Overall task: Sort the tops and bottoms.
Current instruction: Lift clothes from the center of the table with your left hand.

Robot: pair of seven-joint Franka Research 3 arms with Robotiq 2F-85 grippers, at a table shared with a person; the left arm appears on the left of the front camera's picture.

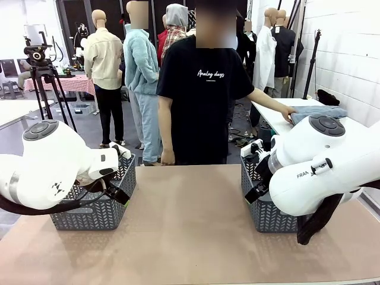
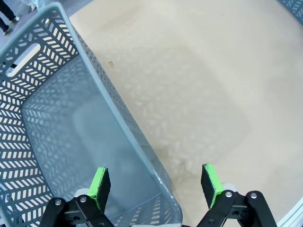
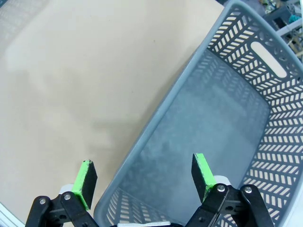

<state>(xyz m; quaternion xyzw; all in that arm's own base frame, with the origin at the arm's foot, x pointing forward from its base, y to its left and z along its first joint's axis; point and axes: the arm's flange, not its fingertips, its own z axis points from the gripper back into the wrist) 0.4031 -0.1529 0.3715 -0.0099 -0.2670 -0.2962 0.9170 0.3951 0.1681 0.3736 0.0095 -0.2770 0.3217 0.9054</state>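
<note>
The brown desk (image 1: 190,231) is sitting between a left basket (image 1: 95,211) at 9 o'clock and a right basket (image 1: 264,217) at 3. The left gripper (image 2: 155,186) and right gripper (image 3: 143,174) are each hovering over a basket rim, jaws gaping wide, holding nothing. A pale denim garment (image 1: 317,113) is lying on a side table (image 1: 267,116) at 2 o'clock, under the person's hand (image 1: 288,114). That is well away from both arms, so reaching for it is risking overstretch or a knock against that hand.

"Analog days" on black T-shirt (image 1: 202,95)
</note>
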